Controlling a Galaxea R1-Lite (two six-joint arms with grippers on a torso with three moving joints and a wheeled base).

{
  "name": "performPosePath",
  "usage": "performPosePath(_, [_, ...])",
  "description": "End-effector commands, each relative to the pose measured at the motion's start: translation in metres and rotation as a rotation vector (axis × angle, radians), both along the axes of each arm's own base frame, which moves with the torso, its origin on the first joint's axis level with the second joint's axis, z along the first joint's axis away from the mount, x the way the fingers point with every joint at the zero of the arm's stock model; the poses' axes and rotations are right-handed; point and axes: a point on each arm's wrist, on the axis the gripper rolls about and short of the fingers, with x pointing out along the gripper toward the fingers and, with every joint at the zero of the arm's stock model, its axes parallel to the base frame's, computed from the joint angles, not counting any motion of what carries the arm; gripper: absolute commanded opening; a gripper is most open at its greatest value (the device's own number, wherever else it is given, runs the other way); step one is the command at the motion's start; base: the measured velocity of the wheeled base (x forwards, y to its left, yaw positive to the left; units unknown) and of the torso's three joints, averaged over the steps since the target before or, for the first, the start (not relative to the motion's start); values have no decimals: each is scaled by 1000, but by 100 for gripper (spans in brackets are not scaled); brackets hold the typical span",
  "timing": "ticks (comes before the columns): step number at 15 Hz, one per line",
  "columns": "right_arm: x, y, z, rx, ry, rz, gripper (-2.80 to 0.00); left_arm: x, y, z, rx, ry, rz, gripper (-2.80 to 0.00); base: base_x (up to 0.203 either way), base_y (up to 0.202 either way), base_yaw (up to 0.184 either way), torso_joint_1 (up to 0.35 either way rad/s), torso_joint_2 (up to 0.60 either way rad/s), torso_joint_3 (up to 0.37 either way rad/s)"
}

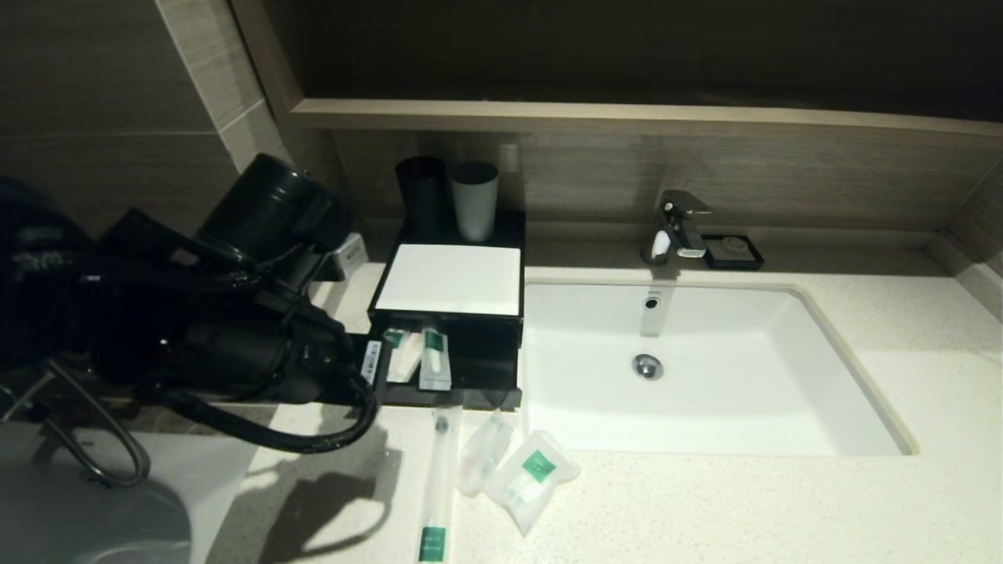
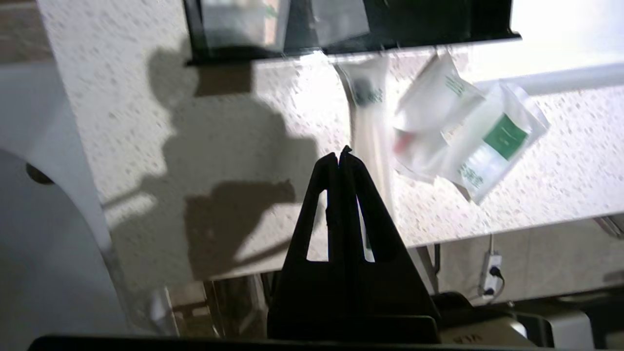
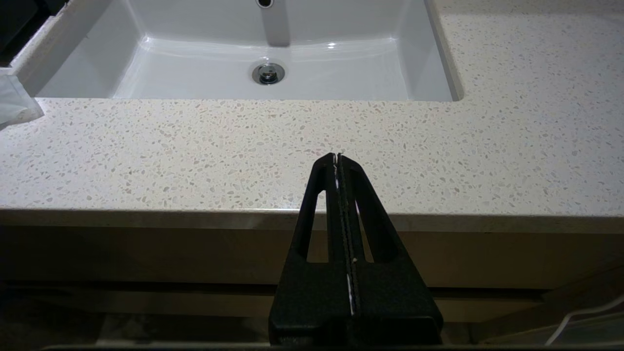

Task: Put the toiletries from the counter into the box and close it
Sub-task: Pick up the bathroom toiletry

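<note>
Left gripper (image 2: 340, 155) clenched empty, arm raised left of the box (image 1: 448, 280), above the counter (image 1: 705, 501). Three sachets (image 1: 529, 474) lie before its open drawer. Right gripper (image 3: 337, 157) clenched, parked off the counter's front edge.

Box (image 1: 448, 278): black, white top panel, beside the sink's left edge, drawer (image 1: 439, 368) pulled out.
Drawer contents: two small packs with green marks.
Counter (image 1: 705, 509): three sachets lie in front of the drawer.
Toothbrush pack (image 1: 437, 486): long, green label at near end.
Small sachet (image 1: 482, 450): between the other two.
Square sachet (image 1: 533, 478): green label.
Cups (image 1: 450, 196): black and grey, on the box, behind the white panel.
Left arm (image 1: 196, 313): left of the box.
</note>
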Motion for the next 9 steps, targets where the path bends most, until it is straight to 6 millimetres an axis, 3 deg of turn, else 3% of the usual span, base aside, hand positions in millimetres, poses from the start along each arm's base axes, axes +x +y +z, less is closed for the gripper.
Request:
performPosePath(1, [0, 0, 0, 0, 1, 0, -280, -12, -14, 4, -15, 51, -17, -280, 0, 0, 0, 0, 0, 0])
performPosePath(9, [0, 0, 0, 0, 1, 0, -280, 0, -56, -24, 67, 230, -2, -280, 0, 0, 0, 0, 0, 0])
